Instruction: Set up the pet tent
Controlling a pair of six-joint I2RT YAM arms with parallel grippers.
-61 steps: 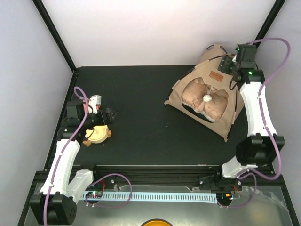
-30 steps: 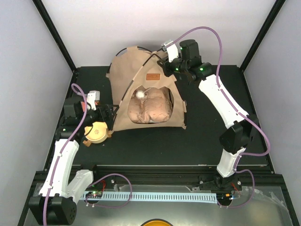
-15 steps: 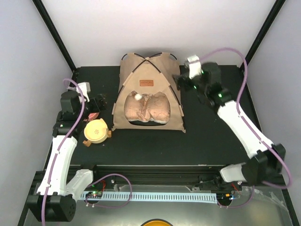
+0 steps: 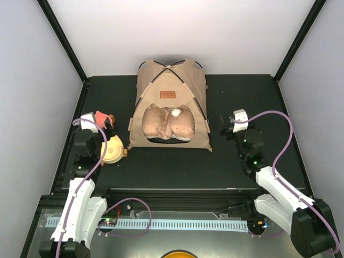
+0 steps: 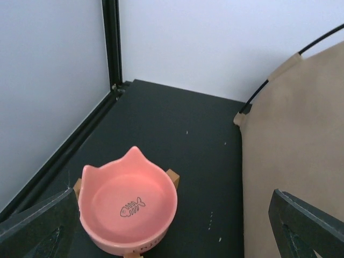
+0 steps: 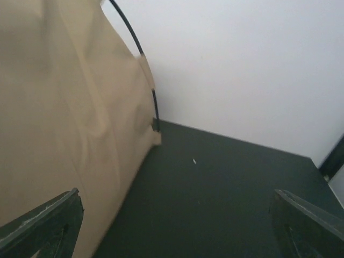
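While the right gripper [image 4: 228, 128] hangs with its jaws spread wide on nothing, near the pet tent [image 4: 169, 99] but clear of its canvas, the left gripper [image 4: 103, 124] hovers equally open and empty above a pink bowl [image 5: 129, 207] on the tent's other side. The tent stands upright at the back middle of the table [image 4: 242, 91], poles crossed at its peak, with a pillow [image 4: 164, 124] inside. Erecting looks finished, so any next move calls only for keeping both arms off the poles.
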